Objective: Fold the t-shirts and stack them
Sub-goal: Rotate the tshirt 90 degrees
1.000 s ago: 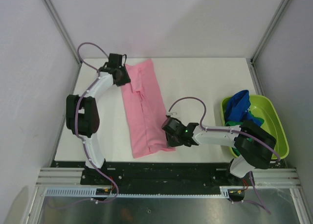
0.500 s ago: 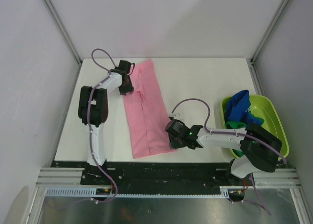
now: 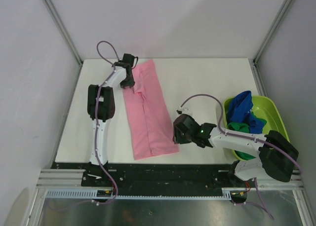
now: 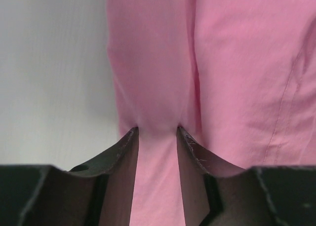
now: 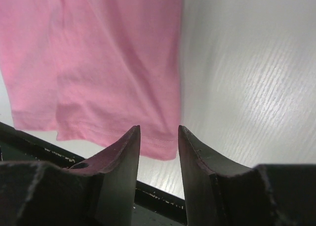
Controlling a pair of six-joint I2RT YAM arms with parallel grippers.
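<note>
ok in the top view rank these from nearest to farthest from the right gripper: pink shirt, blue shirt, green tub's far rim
From the right gripper:
1. pink shirt, just to its left
2. blue shirt, in the tub to its right
3. green tub, outer rim, farthest right

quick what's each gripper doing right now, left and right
Left gripper: partly open, fingers astride a pinch of the pink t-shirt; grip cannot be told.
Right gripper: partly open, holding nothing, over the shirt's near corner.

The top view looks down from behind the arms over the whole table (image 3: 207, 83), while each wrist view peers close along its own fingers at the pink shirt (image 3: 147, 107), which all three share.
</note>
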